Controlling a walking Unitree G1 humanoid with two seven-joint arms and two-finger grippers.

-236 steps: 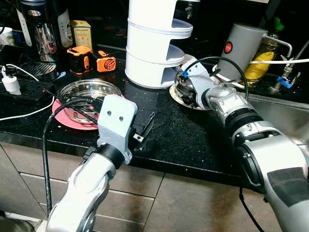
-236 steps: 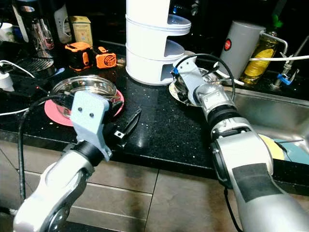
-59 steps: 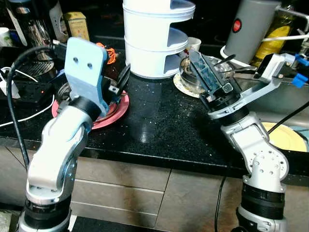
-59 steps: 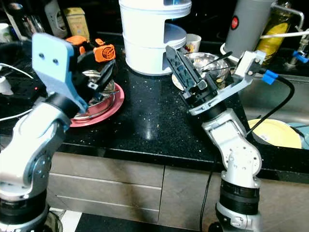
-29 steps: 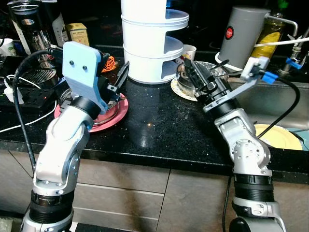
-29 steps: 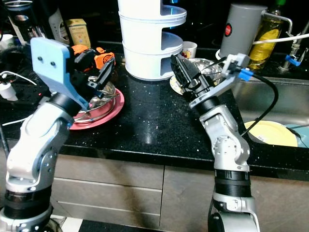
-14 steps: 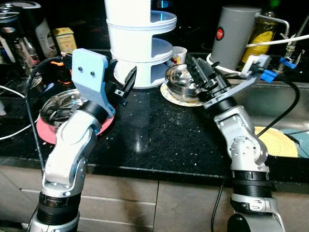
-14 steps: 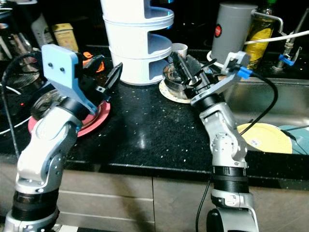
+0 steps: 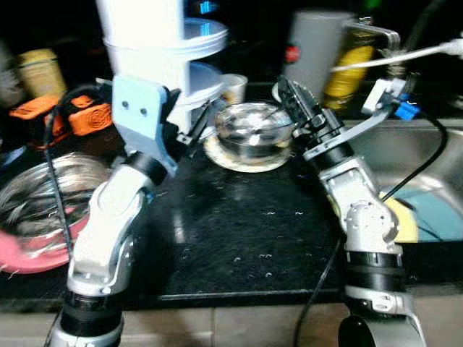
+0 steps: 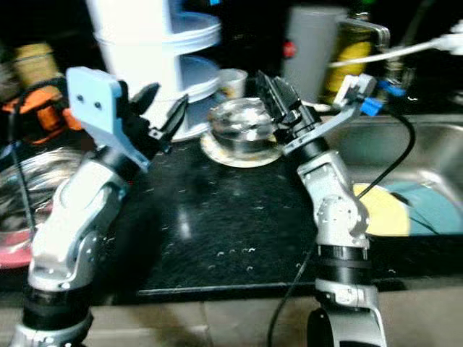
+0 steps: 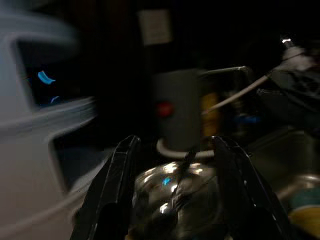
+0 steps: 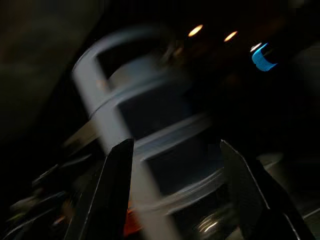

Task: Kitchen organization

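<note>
- One small steel bowl [image 9: 255, 130] sits on one pale plate [image 9: 246, 155] near the back of the counter, between the two arms.
- One large steel bowl [image 9: 32, 194] rests on one pink plate [image 9: 29, 249] at the robot's far left.
- One white tiered rack [image 9: 155, 54] stands behind the left arm, with one small cup [image 9: 233, 87] just beside it.
- One grey canister [image 9: 312, 59] with a red dot and one yellow bottle [image 9: 349, 65] stand at the back, by the sink.
- One orange and black tool [image 9: 69, 116] lies left of the rack; a yellowish tin [image 9: 36, 69] is behind it, blurred.
- One yellow plate [image 10: 382, 210] lies in the steel sink [image 10: 427, 155], next to something teal I cannot identify.
- The counter [image 9: 246, 231] is black speckled stone, glossy; the room behind is dark and the pictures are blurred.
- The left gripper [image 10: 160, 108] is raised above the counter, in front of the rack, fingers spread apart and holding nothing; in its wrist view the fingers [image 11: 112, 192] frame the steel bowl.
- The right gripper [image 9: 296, 105] is lifted just right of the steel bowl, forearm angled up from the counter edge, a cable with a blue plug [image 9: 405, 110] trailing from its wrist. Its fingers are parted and empty in the wrist view, which looks toward the rack.
</note>
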